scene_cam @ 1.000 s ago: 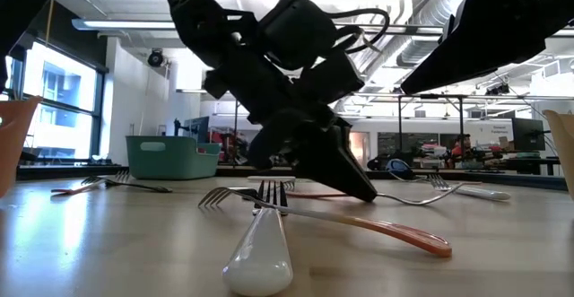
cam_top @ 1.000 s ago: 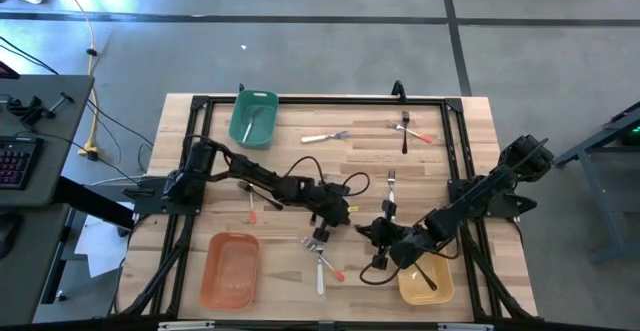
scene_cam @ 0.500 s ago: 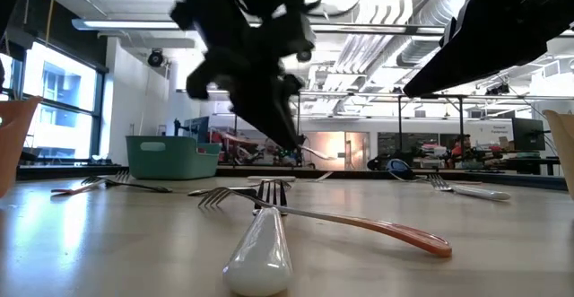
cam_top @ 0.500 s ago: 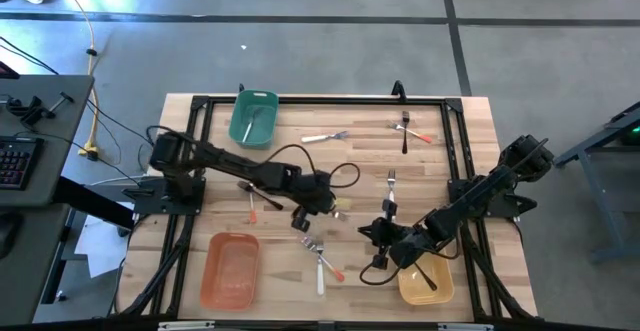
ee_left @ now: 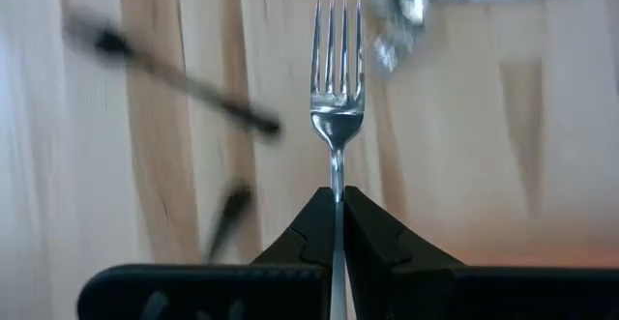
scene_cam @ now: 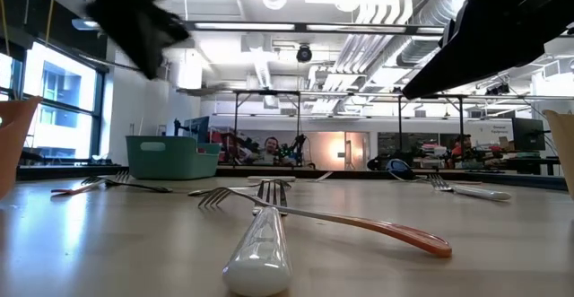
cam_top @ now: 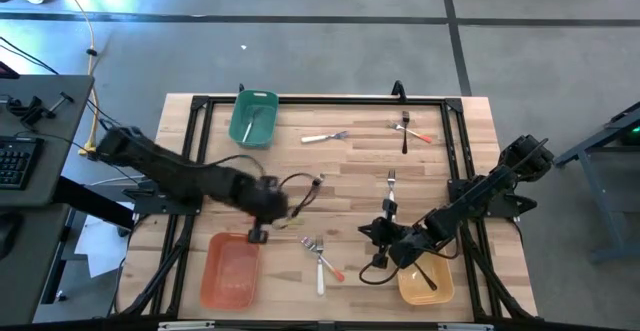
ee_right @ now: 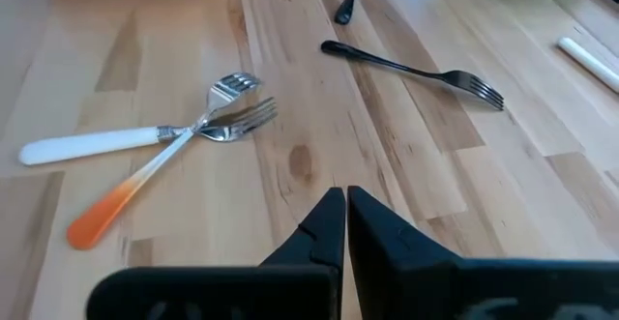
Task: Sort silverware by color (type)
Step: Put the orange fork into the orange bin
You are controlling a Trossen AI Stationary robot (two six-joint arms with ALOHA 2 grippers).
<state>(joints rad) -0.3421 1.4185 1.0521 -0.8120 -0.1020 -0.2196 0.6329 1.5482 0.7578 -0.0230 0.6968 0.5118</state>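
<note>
My left gripper is shut on a silver fork and hangs over the table near the far edge of the orange bin. In the low view it is a blur at the top left. My right gripper waits shut above the table, right of middle, and holds nothing. A white-handled fork and an orange-tipped fork lie crossed on the wood. A black fork lies beyond them. My left gripper pinches the fork's thin neck, just behind the head, between its two fingers. The fork lies across the fingers, tines pointing away from them. The fingers slant steeply down. The fork is clear of the table; its handle is hidden behind the fingers.
A green bin with a pale utensil stands at the far left. A yellow bin with a black one stands at the near right. More forks lie at the far side and right of middle.
My left gripper has risen from the table's middle with the fork. It has swung toward the left edge, up to the orange bin, turning as it went. The fork is now lifted clear of the wood. My right arm has kept still.
</note>
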